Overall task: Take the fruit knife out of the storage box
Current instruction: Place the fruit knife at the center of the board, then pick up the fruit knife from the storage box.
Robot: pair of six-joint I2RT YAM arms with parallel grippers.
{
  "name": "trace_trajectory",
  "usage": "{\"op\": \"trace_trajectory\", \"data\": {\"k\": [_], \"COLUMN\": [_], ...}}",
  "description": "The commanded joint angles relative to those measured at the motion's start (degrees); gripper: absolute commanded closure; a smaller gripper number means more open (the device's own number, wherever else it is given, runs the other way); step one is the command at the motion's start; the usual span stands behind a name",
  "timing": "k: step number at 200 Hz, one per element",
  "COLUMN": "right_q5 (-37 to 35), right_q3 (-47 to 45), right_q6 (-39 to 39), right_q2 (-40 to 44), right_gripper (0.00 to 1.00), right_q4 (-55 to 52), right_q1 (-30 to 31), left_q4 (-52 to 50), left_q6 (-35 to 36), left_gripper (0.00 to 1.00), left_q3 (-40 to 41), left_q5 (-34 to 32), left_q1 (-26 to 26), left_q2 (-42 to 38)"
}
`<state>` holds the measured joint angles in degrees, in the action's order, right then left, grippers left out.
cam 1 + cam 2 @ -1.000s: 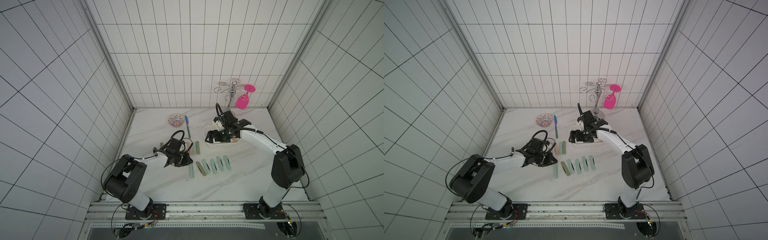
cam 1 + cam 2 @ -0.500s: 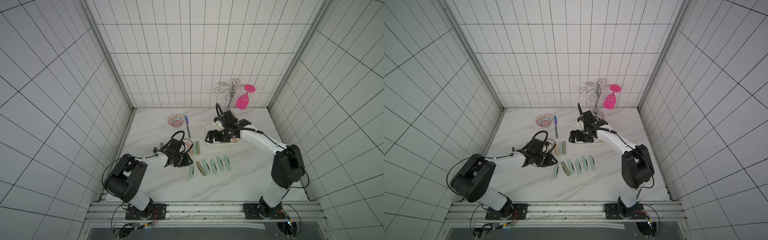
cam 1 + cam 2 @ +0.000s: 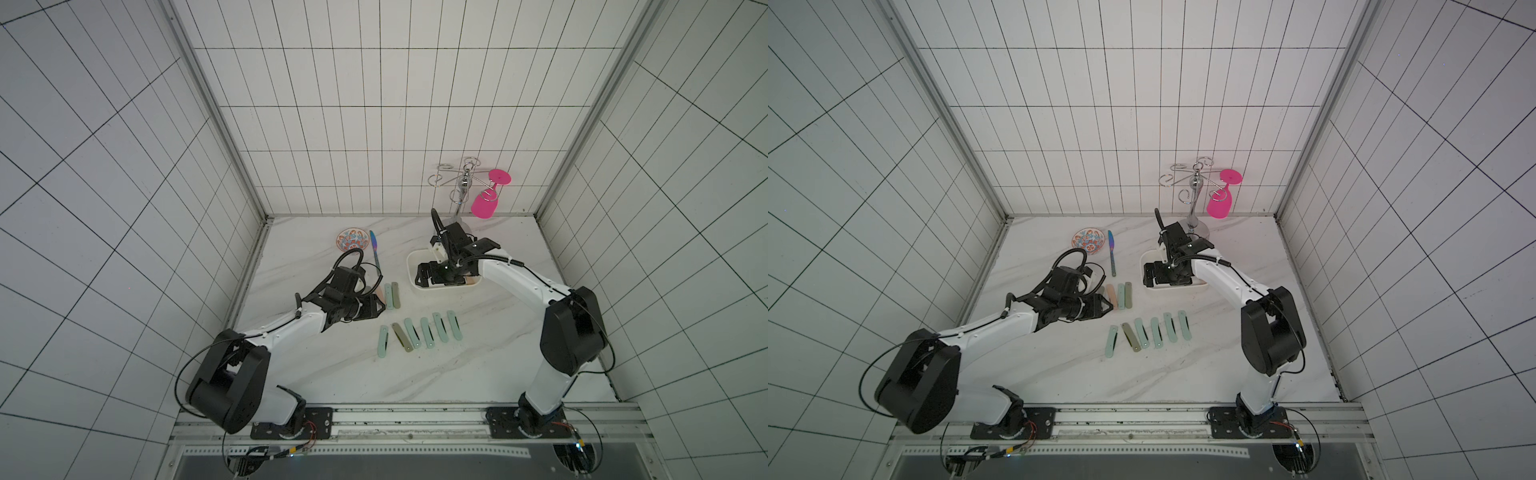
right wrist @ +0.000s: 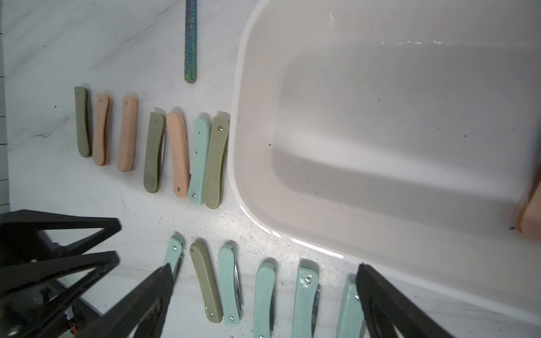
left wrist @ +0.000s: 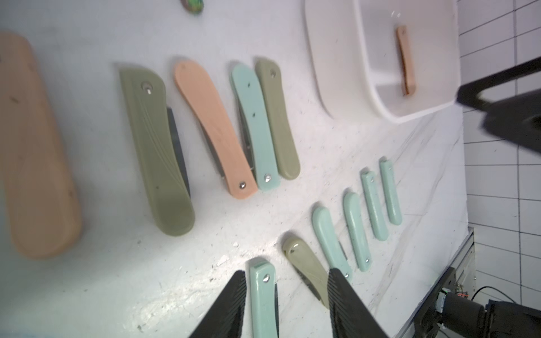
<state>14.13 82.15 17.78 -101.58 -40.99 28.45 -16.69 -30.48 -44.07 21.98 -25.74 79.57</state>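
The white storage box (image 5: 336,58) stands on the marble right of centre, and its rim (image 3: 440,289) shows in both top views. One folded peach fruit knife (image 5: 405,58) lies inside it, seen at the frame edge in the right wrist view (image 4: 531,216). My right gripper (image 3: 430,274) hovers over the box's left end, wide open and empty (image 4: 263,266). My left gripper (image 3: 376,307) is low over the table left of the box. Its jaws stand apart (image 5: 286,272), wider than the mint knife (image 5: 263,301) lying on the table between them.
Several folded knives lie in two rows: peach, olive and mint ones (image 3: 390,295) beside the left gripper, mostly mint ones (image 3: 419,332) nearer the front. A patterned bowl (image 3: 352,240), a blue table knife (image 3: 375,253) and a rack with a pink glass (image 3: 486,203) stand at the back.
The left gripper's jaws have gone from shut to apart. The left arm has moved back from the front-row mint knife; the right arm has stayed almost where it was.
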Motion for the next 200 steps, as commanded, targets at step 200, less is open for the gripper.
{"op": "trace_trajectory", "data": {"k": [200], "right_q5": [-10.9], "right_q3": [8.5], "right_q6": [-1.2], "right_q2": [-10.8], "right_gripper": [0.17], "right_q4": [-1.9], "right_q1": [-7.8], "left_q4": [-4.7], "left_q6": [5.1], "left_gripper": [0.42], "left_q3": [-11.7], "left_q5": [-0.5], "left_q1": [6.2], "left_q2": [-4.8]}}
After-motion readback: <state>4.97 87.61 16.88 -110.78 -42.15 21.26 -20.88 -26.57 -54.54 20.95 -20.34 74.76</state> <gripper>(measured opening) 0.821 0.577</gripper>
